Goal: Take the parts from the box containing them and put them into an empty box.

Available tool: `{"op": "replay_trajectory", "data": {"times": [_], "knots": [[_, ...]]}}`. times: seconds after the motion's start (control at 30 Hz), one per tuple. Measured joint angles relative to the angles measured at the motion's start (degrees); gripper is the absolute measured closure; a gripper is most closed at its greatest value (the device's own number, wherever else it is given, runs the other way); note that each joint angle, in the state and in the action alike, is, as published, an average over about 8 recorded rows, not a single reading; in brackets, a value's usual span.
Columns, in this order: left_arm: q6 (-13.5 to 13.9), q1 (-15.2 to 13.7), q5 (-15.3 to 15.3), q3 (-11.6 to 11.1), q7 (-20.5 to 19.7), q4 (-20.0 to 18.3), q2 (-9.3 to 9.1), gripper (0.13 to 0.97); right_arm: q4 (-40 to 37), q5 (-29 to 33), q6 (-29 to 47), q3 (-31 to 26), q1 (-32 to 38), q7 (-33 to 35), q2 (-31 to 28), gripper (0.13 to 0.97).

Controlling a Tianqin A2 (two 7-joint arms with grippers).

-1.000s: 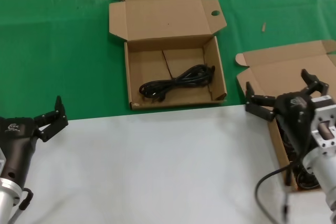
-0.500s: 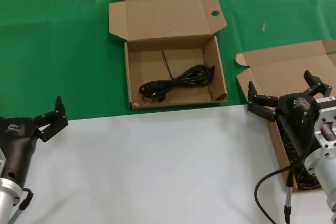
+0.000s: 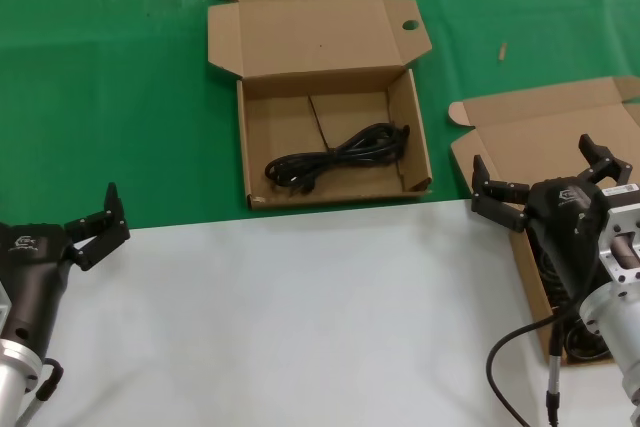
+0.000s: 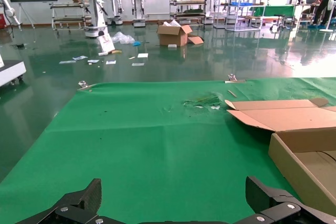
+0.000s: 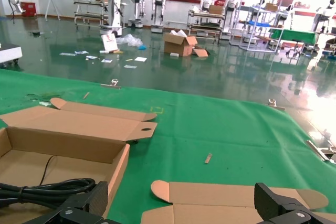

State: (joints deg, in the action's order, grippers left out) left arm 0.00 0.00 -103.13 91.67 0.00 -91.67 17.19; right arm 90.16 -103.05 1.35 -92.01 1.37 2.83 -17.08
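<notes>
The box with the round-holed lid flap (image 3: 325, 47) lies open at the middle back and holds one coiled black cord (image 3: 335, 159). This box (image 5: 63, 150) and cord (image 5: 47, 190) also show in the right wrist view. The plain-lidded box (image 3: 545, 132) lies open at the right. My right gripper (image 3: 540, 172) hovers open and empty over its near part and hides most of its inside. Dark cords (image 3: 550, 267) show partly beneath the gripper. My left gripper (image 3: 95, 219) is open and empty at the near left, over the edge of the white sheet.
A white sheet (image 3: 300, 317) covers the near table; green cloth (image 3: 110, 97) covers the far part. The right arm's black cable (image 3: 495, 372) hangs over the sheet. The holed box's side (image 4: 304, 156) shows in the left wrist view. Small scraps (image 3: 503, 51) lie on the cloth.
My right gripper has shifted slightly to the right and down over the plain-lidded box, then held still. The left arm, boxes and cord have not moved.
</notes>
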Motion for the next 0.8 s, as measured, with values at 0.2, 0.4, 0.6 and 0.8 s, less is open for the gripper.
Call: {"op": "replay_trajectory", "data": {"times": [0.2, 0.4, 0.6, 0.8], "knots": [[0.0, 0.0, 0.0, 0.0, 0.0, 0.0, 0.0, 0.132, 0.0, 0.0, 0.0, 0.0, 0.0, 0.0, 0.0, 0.129], [0.0, 0.0, 0.0, 0.0, 0.0, 0.0, 0.0, 0.132, 0.0, 0.0, 0.0, 0.0, 0.0, 0.0, 0.0, 0.129], [0.0, 0.0, 0.0, 0.0, 0.0, 0.0, 0.0, 0.132, 0.0, 0.0, 0.0, 0.0, 0.0, 0.0, 0.0, 0.129], [0.0, 0.0, 0.0, 0.0, 0.0, 0.0, 0.0, 0.132, 0.0, 0.0, 0.0, 0.0, 0.0, 0.0, 0.0, 0.129]]}}
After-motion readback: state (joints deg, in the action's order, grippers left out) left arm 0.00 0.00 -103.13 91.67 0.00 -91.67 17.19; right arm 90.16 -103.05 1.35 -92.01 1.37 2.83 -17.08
